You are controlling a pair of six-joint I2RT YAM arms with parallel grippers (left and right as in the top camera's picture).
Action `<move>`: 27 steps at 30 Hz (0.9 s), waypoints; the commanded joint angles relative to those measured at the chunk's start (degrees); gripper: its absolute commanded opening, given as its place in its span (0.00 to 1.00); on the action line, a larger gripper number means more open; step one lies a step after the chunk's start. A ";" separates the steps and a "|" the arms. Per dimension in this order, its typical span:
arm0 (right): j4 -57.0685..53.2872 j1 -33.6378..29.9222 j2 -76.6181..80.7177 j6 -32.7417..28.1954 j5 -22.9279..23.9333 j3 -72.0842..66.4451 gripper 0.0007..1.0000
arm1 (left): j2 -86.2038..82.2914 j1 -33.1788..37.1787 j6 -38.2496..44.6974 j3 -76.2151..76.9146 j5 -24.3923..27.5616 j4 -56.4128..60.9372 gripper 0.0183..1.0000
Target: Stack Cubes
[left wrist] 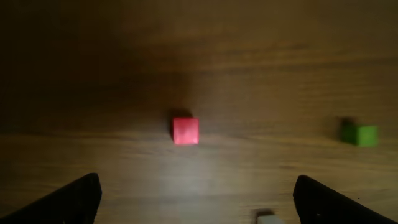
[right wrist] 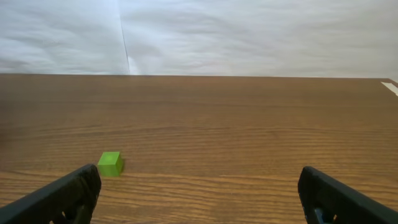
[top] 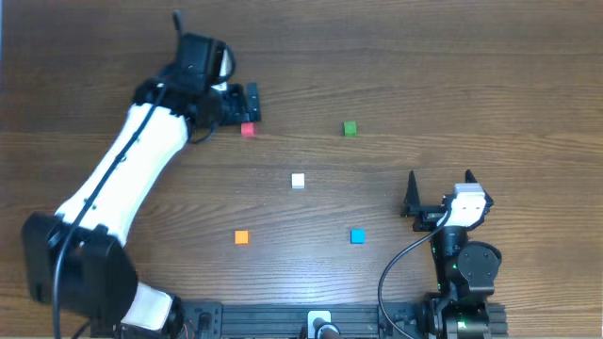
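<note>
1. The left pincer (left wrist: 198, 180) hangs wide open and empty above the wooden counter (top: 471, 75). A red cube (left wrist: 185, 131) lies just ahead of its spread fingers, roughly on the line between them and touching neither.
2. A green cube (left wrist: 359, 134) sits off to one side of that pincer, level with the red cube and well apart from it. A white cube (left wrist: 267, 217) lies closer in, near the fingertip on the same side.
3. The right pincer (right wrist: 198, 177) is also fully open with nothing in its grasp. The green cube lies well ahead of it, toward the left arm's side.
4. A blue cube (top: 357, 235) rests near the right pincer, on its left and slightly behind it, with an orange cube (top: 241, 237) farther out the same way.
5. Each of the five cubes sits alone on the counter.
</note>
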 commanded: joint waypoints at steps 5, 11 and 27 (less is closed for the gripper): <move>0.11 -0.37 -0.44 -0.28 0.68 -0.44 0.99 | 17.35 -3.17 -4.50 4.90 -0.46 -0.48 0.94; 0.11 -0.37 -0.44 -0.28 0.68 -0.44 0.99 | 20.87 -3.15 -4.52 4.90 -1.05 0.22 0.93; 0.11 -0.37 -0.44 -0.28 0.68 -0.44 0.99 | 22.03 -3.04 -3.80 4.90 -4.20 2.32 0.75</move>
